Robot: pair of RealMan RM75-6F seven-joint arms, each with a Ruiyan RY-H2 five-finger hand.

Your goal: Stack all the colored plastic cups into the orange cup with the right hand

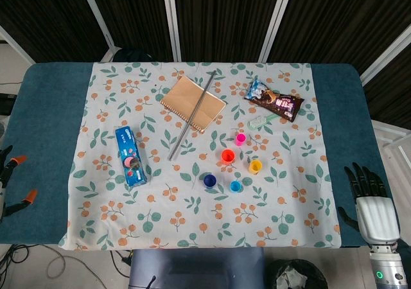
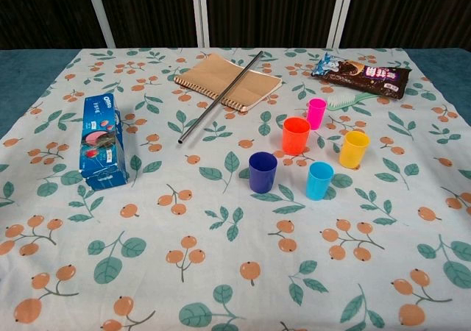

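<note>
Several plastic cups stand upright and apart near the cloth's middle right. The orange cup (image 1: 227,155) (image 2: 296,135) is at the centre, with the pink cup (image 1: 241,139) (image 2: 316,113) behind it, the yellow cup (image 1: 255,167) (image 2: 354,148) to its right, the dark blue cup (image 1: 209,181) (image 2: 263,171) and light blue cup (image 1: 236,186) (image 2: 319,180) in front. My right hand (image 1: 369,205) hovers at the table's right edge, fingers spread, holding nothing. My left hand (image 1: 8,180) shows at the far left edge, holding nothing. The chest view shows neither hand.
A blue cookie box (image 1: 130,155) (image 2: 101,140) lies at the left. A brown notebook (image 1: 192,103) (image 2: 228,81) with a metal rod (image 1: 192,115) (image 2: 219,98) across it lies at the back. A snack packet (image 1: 274,100) (image 2: 360,73) and a green comb (image 1: 263,119) lie back right.
</note>
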